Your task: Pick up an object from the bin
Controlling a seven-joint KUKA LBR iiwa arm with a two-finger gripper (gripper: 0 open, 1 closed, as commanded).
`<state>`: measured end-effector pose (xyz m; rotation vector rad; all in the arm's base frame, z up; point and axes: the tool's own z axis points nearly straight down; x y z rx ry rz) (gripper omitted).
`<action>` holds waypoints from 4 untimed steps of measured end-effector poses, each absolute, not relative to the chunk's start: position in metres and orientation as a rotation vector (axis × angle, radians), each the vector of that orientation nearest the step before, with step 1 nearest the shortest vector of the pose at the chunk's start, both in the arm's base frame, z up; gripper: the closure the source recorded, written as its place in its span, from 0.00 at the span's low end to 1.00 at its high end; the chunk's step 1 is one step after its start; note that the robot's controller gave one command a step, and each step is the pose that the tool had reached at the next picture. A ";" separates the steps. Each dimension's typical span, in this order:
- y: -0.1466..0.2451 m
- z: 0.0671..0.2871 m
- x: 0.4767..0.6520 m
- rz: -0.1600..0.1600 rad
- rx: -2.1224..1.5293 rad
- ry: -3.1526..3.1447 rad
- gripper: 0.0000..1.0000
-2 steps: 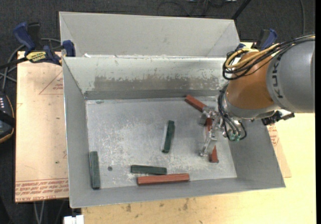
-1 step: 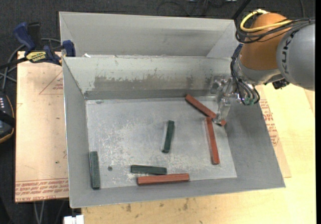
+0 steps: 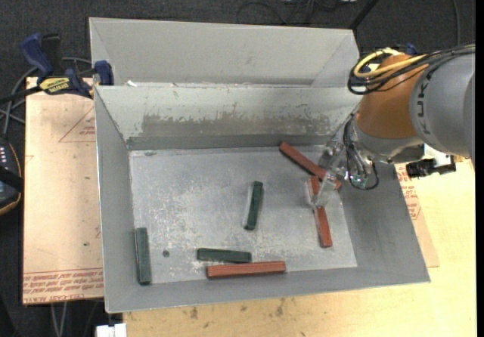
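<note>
Gripper (image 3: pixel 325 184) was down low at the right side of the bin (image 3: pixel 227 112), right where two red bars nearly met, and whether it was released or clenched could not be told from here! It sat there, likely, because those bars lay closest to the arm's own side. The upper red bar (image 3: pixel 296 157) ran diagonally, far end pointing at the back wall. The lower red bar (image 3: pixel 324 231) pointed toward the near edge. A green bar (image 3: pixel 253 205) lay well apart, mid-floor.
</note>
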<state>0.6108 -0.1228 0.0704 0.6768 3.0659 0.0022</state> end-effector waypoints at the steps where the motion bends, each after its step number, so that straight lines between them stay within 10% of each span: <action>1: -0.123 0.073 0.612 0.002 0.674 3.062 1.00; 2: -0.123 0.072 0.612 0.001 0.674 3.064 0.00; 3: -0.123 0.071 0.611 0.001 0.674 3.066 1.00; 4: -0.133 0.250 0.597 -0.003 0.122 3.128 1.00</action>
